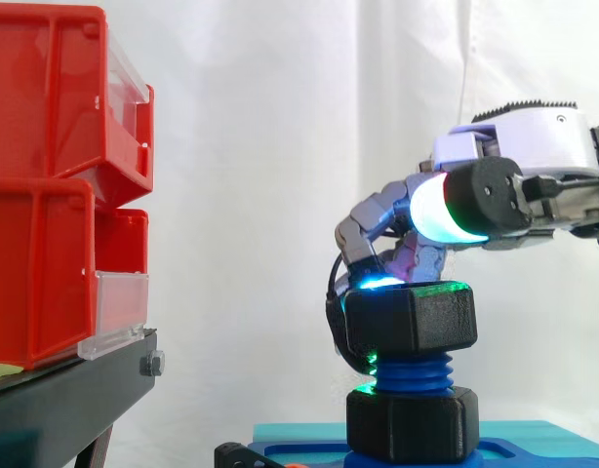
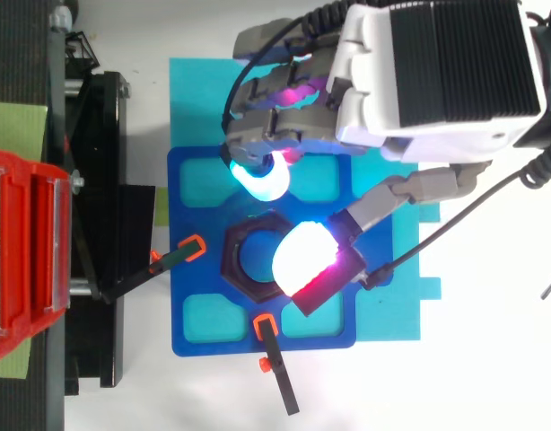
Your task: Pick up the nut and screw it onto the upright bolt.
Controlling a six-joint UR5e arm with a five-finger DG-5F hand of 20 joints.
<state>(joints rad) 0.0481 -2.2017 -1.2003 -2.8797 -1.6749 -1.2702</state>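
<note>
A black hex nut (image 1: 417, 317) sits level on top of the blue threaded upright bolt (image 1: 412, 375), with a few threads bare beneath it. From above, the nut (image 2: 242, 242) rings the bolt's blue top (image 2: 255, 259). My hand (image 1: 524, 146) comes in from the right and reaches over it. Its curled fingers (image 2: 266, 135) hook down against the nut's far side, where a cyan fingertip (image 1: 378, 283) touches the nut's top edge. The thumb pad (image 1: 441, 210) hovers just above the nut's near rim. A second black hex nut (image 1: 412, 424) sits at the bolt's foot.
The bolt stands on a blue fixture plate (image 2: 338, 332) laid on a teal mat (image 2: 195, 99). Two black clamps with orange tips (image 2: 275, 368) (image 2: 159, 265) point at the plate. Red bins (image 1: 46, 175) are stacked on a black stand (image 1: 65, 400) at the left.
</note>
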